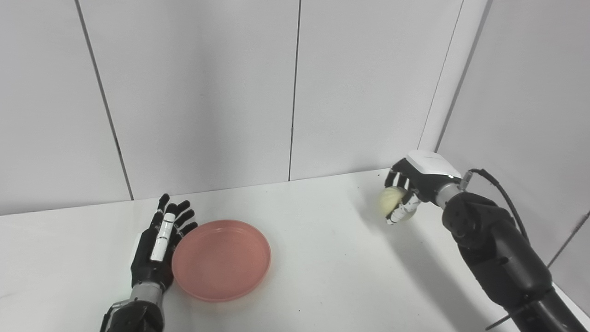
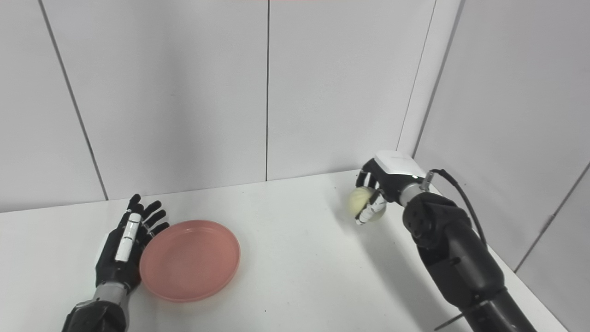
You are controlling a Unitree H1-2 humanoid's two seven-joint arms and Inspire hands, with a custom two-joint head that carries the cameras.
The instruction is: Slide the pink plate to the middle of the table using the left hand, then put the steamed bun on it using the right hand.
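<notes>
The pink plate point(image 1: 221, 259) lies flat on the white table point(image 1: 322, 258), left of its middle. My left hand point(image 1: 159, 242) stands open against the plate's left rim, fingers stretched toward the wall. Far right near the back corner, my right hand point(image 1: 408, 191) is shut on the pale steamed bun point(image 1: 391, 201), holding it a little above the tabletop; fingers wrap its far side. In the right eye view the bun point(image 2: 361, 201) and plate point(image 2: 190, 260) look the same.
Grey wall panels point(image 1: 295, 92) close the table at the back and on the right. The right arm's black forearm point(image 1: 498, 253) runs along the table's right edge, with a cable looping over it.
</notes>
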